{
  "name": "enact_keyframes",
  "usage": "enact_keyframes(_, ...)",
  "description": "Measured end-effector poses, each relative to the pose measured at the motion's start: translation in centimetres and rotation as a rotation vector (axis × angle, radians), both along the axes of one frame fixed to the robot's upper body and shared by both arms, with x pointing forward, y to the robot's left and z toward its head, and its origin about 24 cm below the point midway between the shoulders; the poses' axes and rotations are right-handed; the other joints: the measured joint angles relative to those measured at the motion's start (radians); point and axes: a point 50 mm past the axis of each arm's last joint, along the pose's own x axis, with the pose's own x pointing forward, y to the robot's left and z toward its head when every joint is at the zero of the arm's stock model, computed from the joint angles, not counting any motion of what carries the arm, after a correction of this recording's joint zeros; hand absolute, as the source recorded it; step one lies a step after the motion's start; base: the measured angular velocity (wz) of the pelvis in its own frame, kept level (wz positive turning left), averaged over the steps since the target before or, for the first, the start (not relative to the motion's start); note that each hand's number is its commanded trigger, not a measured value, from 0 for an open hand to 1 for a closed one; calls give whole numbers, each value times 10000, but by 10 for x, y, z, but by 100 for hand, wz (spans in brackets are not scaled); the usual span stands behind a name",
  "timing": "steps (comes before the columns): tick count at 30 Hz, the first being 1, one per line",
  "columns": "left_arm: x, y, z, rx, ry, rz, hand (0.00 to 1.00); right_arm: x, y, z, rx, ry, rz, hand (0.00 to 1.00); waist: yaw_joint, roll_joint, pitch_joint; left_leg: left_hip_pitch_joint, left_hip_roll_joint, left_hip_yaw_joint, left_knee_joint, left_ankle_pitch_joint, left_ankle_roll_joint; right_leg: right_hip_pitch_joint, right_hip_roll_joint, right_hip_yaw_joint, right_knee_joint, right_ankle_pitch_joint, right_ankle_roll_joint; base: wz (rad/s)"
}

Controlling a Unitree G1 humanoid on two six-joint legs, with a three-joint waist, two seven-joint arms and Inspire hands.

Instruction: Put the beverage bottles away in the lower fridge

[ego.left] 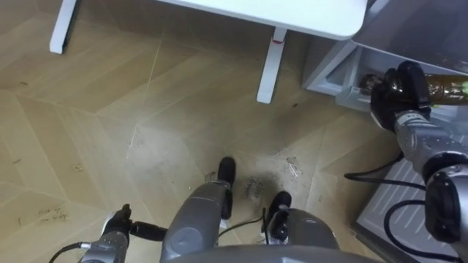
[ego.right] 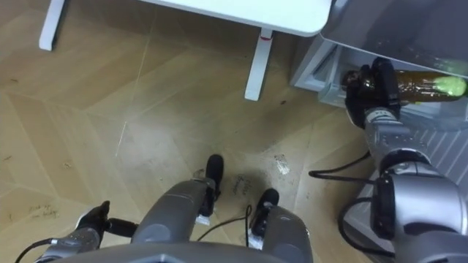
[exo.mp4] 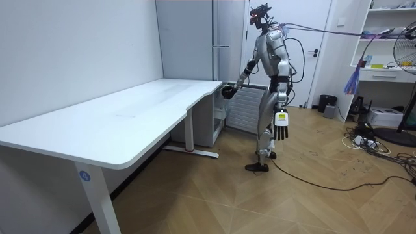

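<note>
The robot is standing before the fridge [exo.mp4: 218, 39] beside the white bench [exo.mp4: 130, 123], its right hand [ego.left: 401, 91] fingers clenching round the brown drink bottle [ego.left: 439, 89] at the open lower fridge compartment [ego.left: 340, 69], while its left hand [exo.mp4: 281, 133] is hanging at its side, fingers released.

Home office, white desk [exo.mp4: 123, 120], fridge [exo.mp4: 188, 39], fan [exo.mp4: 408, 45]

A humanoid robot stands on a wood floor [exo.mp4: 260, 201] by the end of a long white desk [exo.mp4: 130, 123] and a tall grey fridge [exo.mp4: 188, 39]. Its right hand [exo.mp4: 229, 91] reaches toward the fridge's lower part. Its left hand [exo.mp4: 281, 133] hangs down, fingers straight.
</note>
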Motion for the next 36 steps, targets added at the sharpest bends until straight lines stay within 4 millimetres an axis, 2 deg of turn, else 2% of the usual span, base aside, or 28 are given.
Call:
enact_keyframes(8,0,0,0,14,-5,-27,0,-1,-5,1,137,252,-344,0,5,0,-1,1,17,176,102,0,0,4,-76,-48,178,-113,-25,2)
enact_keyframes(17,0,2,0,-37,64,-108,0,0,-14,7,-262,446,-185,0,3,-5,-4,40,18,173,147,20,31,14,-99,-58,287,-143,-30,0)
enact_keyframes(36,1,4,1,-40,40,-168,0,1,-17,10,-559,623,88,0,1,-13,-24,99,24,211,147,61,63,16,-103,-6,355,-140,-29,0)
